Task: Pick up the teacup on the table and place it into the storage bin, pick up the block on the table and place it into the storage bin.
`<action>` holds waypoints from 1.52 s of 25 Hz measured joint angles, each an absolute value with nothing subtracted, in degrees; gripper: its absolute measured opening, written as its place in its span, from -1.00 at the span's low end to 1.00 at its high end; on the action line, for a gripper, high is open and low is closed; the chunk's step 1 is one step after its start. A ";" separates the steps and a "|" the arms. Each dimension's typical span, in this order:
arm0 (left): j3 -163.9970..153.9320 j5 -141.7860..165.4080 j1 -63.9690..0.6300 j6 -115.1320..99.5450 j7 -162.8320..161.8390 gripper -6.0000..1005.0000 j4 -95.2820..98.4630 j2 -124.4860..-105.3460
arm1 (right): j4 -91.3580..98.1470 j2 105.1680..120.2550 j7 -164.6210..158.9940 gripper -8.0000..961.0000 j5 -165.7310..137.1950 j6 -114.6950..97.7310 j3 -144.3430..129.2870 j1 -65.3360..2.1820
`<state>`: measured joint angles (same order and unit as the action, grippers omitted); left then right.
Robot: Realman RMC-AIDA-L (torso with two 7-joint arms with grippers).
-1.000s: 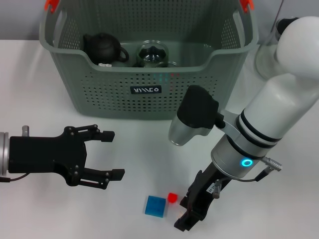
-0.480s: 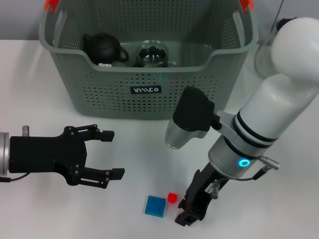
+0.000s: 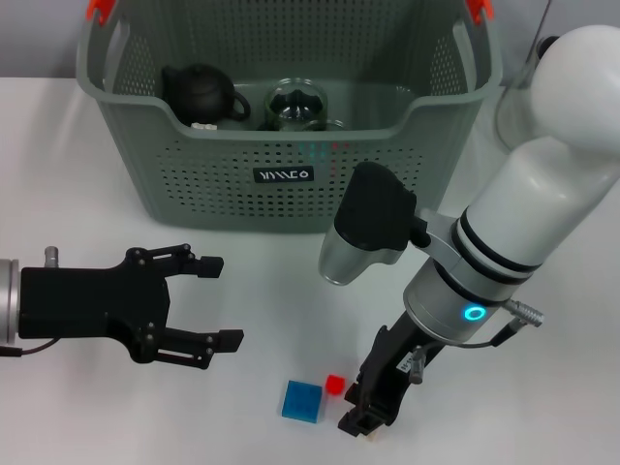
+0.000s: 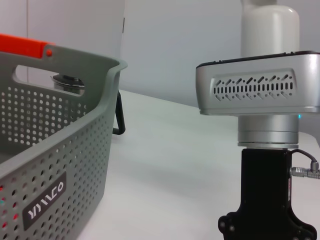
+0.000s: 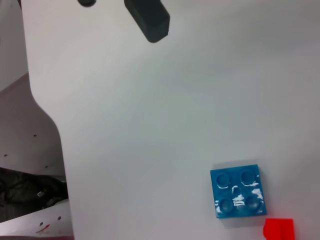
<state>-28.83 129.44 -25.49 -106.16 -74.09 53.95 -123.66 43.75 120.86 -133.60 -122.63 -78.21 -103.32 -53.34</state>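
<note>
2 blocks, blue block (image 3: 301, 399) and small red block (image 3: 334, 384), are lying on the surface (image 3: 77, 184) as the right gripper (image 3: 366, 417) is holding still nearby; its fingers' state is unclear. Left gripper (image 3: 208, 302) is idling, fingers spread, empty. Storage bin (image 3: 281, 174) is sitting behind.

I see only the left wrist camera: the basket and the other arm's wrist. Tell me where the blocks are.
Observer: A blue block lies on the table near its front edge, with a small red block just off its right corner.
Operator: Give me the right gripper's position.
Observer: The right gripper is low over the table, just right of the red block; both blocks lie free.
Operator: Report my left gripper.
Observer: The left gripper is open and empty, left of the blocks, in front of the basket.
</note>
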 joint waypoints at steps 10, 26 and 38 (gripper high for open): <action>-28.83 129.45 -25.49 -106.17 -73.94 0.89 53.96 -123.66 | 43.20 121.03 -133.38 -0.23 -122.63 -78.13 -103.48 -53.16; -28.83 129.69 -25.54 -105.89 -73.41 0.89 53.17 -123.57 | 43.28 121.04 -133.46 -0.30 -122.41 -77.08 -106.05 -52.96; -28.83 129.72 -25.49 -105.45 -73.39 0.89 53.17 -123.57 | 45.34 120.83 -133.81 -0.62 -122.24 -76.98 -107.21 -52.67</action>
<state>-28.83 129.72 -25.49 -105.45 -73.39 53.17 -123.57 45.34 120.83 -133.81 -122.24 -76.98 -107.21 -52.67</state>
